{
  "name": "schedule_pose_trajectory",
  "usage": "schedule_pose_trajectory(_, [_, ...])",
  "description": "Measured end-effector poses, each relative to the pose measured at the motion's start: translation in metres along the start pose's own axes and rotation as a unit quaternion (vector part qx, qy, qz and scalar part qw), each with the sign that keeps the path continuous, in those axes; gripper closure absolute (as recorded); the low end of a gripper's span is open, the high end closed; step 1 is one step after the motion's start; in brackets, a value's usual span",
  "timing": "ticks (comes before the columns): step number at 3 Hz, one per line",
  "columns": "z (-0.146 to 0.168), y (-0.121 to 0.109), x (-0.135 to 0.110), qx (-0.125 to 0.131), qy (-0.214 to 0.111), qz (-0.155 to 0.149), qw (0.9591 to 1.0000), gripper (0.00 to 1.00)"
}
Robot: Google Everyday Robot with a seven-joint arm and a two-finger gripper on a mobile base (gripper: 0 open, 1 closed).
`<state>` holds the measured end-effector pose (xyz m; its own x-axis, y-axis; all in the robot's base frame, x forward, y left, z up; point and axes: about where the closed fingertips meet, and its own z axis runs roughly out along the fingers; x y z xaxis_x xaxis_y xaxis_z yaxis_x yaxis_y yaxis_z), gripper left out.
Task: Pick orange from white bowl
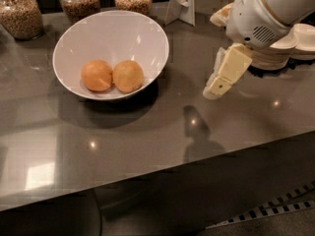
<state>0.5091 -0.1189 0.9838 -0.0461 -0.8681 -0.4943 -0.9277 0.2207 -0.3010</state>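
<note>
The white bowl (147, 33) stands on the grey counter at the upper left. Two round fruits lie side by side in it and touch. The right one, duller and yellowish with faint mottling, is the orange (128, 76). The left one is a brighter, deeper-orange fruit (96, 75). My gripper (216, 88) hangs from the white arm at the right, pointing down and to the left. It is above the counter, to the right of the bowl and well apart from it, and holds nothing.
A stack of small pale plates (290, 45) sits at the right edge behind the arm. Three glass jars of grains (19, 14) line the back. A white stand (182, 4) is behind the bowl. The counter's front edge (157, 173) runs across below.
</note>
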Motion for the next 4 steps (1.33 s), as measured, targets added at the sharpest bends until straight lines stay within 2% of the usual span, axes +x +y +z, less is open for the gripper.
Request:
schedule_pose_trajectory(2, [0.063, -0.039, -0.067, 0.004, -0.046, -0.021, 0.9987, 0.0])
schedule_pose_trajectory(4, [0.064, -0.039, -0.067, 0.01, -0.054, -0.013, 0.9984, 0.0])
